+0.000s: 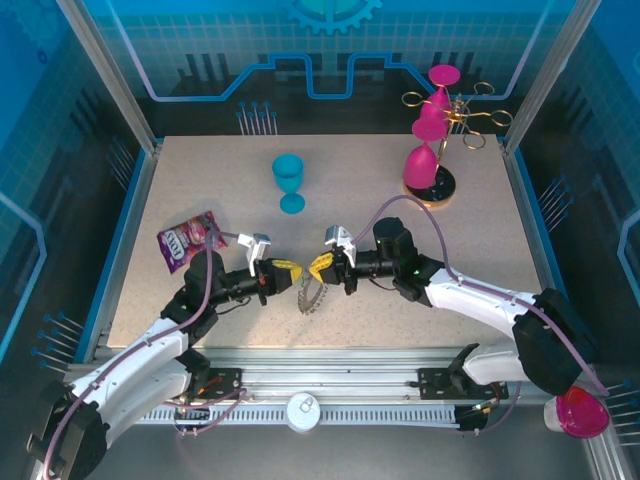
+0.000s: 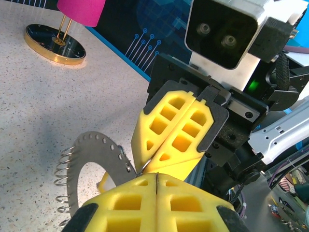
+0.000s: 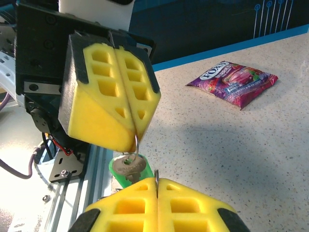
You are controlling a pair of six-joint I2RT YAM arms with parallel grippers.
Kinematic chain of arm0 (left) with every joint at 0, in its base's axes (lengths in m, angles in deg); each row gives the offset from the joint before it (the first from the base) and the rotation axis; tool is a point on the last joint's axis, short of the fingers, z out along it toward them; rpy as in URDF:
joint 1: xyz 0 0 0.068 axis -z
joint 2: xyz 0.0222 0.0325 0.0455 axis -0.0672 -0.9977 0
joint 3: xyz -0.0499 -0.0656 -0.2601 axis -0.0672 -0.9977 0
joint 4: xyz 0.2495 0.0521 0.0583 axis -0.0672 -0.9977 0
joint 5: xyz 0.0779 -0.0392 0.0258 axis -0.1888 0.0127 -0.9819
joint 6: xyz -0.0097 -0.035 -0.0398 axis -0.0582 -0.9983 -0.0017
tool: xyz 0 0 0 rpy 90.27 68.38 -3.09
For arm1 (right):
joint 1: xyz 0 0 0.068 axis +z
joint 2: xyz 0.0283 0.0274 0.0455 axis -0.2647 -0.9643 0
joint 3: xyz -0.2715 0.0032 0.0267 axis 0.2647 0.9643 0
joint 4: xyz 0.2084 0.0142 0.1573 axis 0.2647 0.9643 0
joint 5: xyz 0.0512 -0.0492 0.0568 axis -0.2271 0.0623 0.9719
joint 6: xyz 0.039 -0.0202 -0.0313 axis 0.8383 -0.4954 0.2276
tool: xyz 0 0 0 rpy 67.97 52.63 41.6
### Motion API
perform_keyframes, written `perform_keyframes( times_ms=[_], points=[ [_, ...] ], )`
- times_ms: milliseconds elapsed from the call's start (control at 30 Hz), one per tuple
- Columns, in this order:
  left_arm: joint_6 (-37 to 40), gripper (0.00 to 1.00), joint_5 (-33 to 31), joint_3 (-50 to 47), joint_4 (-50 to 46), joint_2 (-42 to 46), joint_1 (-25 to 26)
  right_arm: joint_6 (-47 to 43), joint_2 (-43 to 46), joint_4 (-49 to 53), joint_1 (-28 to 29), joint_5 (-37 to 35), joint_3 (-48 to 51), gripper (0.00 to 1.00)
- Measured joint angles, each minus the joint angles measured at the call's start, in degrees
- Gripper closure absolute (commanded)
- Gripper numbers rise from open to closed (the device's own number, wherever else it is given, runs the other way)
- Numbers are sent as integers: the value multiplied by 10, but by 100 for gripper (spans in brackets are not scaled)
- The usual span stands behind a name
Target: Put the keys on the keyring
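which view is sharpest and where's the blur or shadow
Top external: evenly lit and sharp, only faint shadows on the table. Left wrist: the keyring is crisp, with a soft grey shadow on the tabletop beside it. Right wrist: the candy bag is sharp, the keys close up and slightly soft.

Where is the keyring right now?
In the top view the keyring is near the front middle of the table, just nearside of where the left end effector and right end effector meet, well before the blue goblet.
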Motion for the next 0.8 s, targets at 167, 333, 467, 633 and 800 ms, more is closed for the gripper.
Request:
perform_keyframes(
  times_ms=[167, 333, 467, 633, 800],
  points=[
    [0, 100, 0, 0, 0, -4, 0, 4, 4, 4, 0, 6, -7, 100],
    [0, 100, 0, 0, 0, -7, 0, 8, 5, 4, 1, 7, -10, 100],
    [-2, 100, 4, 0, 3, -7, 0, 10, 5, 5, 2, 7, -10, 100],
    [-3, 100, 7, 0, 13, -7, 0, 11, 5, 11, 2, 7, -16, 100],
    [-3, 100, 8, 0, 15, -7, 0, 11, 5, 12, 4, 11, -18, 100]
  ],
)
